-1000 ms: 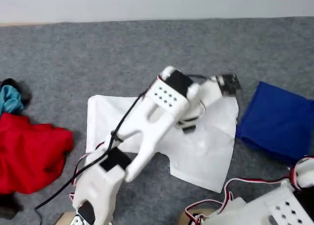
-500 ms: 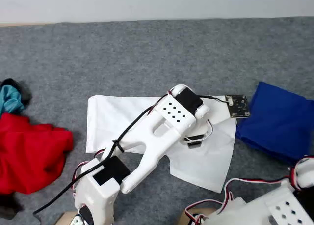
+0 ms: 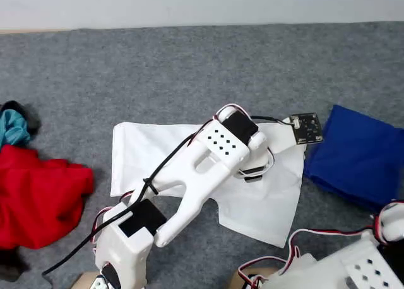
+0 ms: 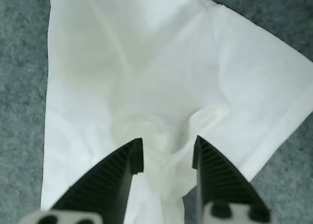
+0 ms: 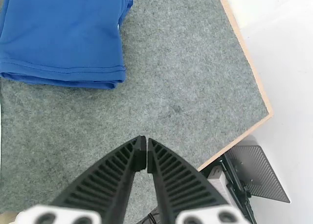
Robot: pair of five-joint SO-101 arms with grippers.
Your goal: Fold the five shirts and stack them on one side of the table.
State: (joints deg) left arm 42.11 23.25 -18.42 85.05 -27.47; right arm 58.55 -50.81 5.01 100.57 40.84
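Observation:
A white shirt (image 3: pixel 151 153) lies spread flat in the middle of the grey mat. My left arm (image 3: pixel 214 150) stretches over it toward its right side. In the left wrist view my left gripper (image 4: pixel 167 155) is open, its fingertips low over the white shirt (image 4: pixel 146 62), with a small ridge of cloth bunched below them. A folded blue shirt (image 3: pixel 360 153) lies at the right. My right gripper (image 5: pixel 147 153) is shut and empty over bare mat, short of the blue shirt (image 5: pixel 58 33). A crumpled red shirt (image 3: pixel 38 194) sits at the left.
A teal garment (image 3: pixel 12 126) and a dark one (image 3: pixel 17 109) lie behind the red shirt at the left edge. The right arm's base (image 3: pixel 347 267) fills the near right corner. The table's wooden edge (image 5: pixel 244 62) runs close beside my right gripper.
My left arm has shifted slightly and come down a little, low over the shirt. Its wrist camera board swung right, then back slightly. The right arm has not moved.

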